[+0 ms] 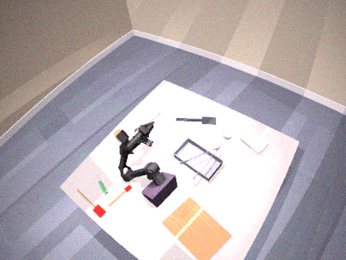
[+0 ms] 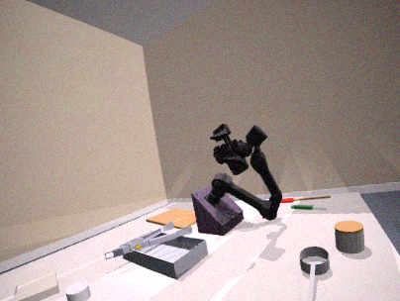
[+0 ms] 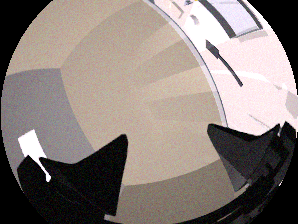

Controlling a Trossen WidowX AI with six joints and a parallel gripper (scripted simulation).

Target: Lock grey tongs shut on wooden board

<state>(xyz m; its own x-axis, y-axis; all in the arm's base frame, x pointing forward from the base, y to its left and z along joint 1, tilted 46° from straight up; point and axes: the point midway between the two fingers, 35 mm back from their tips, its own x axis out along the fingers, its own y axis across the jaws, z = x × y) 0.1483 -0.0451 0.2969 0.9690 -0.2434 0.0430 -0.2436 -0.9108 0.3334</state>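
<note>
The grey tongs (image 1: 217,149) (image 2: 130,247) lie open across the roasting tin (image 1: 216,170) (image 2: 190,259). Their two arms spread over the tin and the hinge end sticks out past its rim. The wooden board (image 1: 210,233) (image 2: 173,217) lies flat on the table near the arm's base, with a pale stripe across it and nothing on it. My gripper (image 3: 169,133) is open, its dark fingers wide apart with nothing between them in the wrist view. It hangs high above the table, away from the tongs, tin and board.
The arm stands on a purple block (image 1: 160,192) (image 2: 218,220) between tin and board. A dark spatula (image 1: 209,121), a white cylinder (image 1: 227,136) (image 2: 78,291) and a pale block (image 1: 254,144) (image 2: 37,287) lie beyond the tin. A cork-topped canister (image 2: 350,240) stands near a dark ring-shaped pan.
</note>
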